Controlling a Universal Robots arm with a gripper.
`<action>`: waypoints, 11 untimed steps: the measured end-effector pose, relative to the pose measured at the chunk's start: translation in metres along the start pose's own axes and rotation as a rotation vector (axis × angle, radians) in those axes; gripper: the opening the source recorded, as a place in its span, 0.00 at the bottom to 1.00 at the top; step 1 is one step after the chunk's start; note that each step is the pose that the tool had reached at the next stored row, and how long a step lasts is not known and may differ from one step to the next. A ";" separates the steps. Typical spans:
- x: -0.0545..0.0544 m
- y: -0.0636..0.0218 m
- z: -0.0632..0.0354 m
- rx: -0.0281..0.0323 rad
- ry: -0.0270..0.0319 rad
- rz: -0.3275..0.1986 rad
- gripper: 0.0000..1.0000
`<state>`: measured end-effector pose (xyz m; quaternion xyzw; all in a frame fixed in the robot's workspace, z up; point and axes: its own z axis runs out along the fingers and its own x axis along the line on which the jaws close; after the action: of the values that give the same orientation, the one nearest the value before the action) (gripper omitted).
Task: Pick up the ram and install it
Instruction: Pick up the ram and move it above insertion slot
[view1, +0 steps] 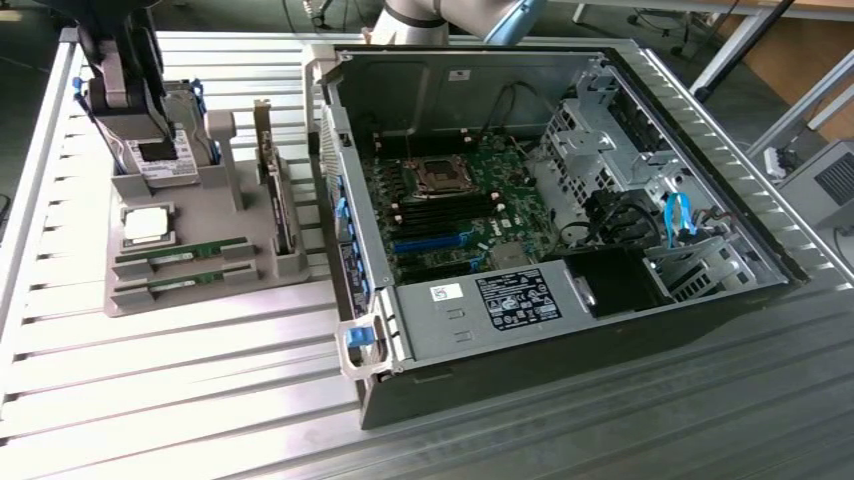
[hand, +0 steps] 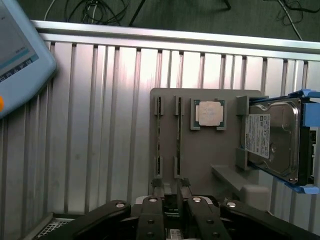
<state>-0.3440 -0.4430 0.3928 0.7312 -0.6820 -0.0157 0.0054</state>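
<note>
The gripper (hand: 171, 189), partly cut off in the wrist view, holds its fingers slightly apart, seemingly around nothing. 2 ram sticks (view1: 183, 253) sit slotted in the tray (view1: 200, 215). Their green faces show in the exterior view, only thin edges from the wrist.

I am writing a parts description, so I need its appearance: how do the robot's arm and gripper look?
The arm is a pale grey rounded tube with a blue joint cap. The gripper is black, built of jointed links with round silver pins, and ends in two narrow dark fingers.
</note>
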 end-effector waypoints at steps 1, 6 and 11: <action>0.000 0.0000 0.0000 0.0000 0.0000 0.000 0.29; 0.000 0.0003 0.0008 0.0001 -0.0006 0.000 0.35; 0.000 0.0009 0.0046 0.0006 -0.0083 0.000 0.35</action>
<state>-0.3449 -0.4434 0.3883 0.7312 -0.6819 -0.0185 0.0023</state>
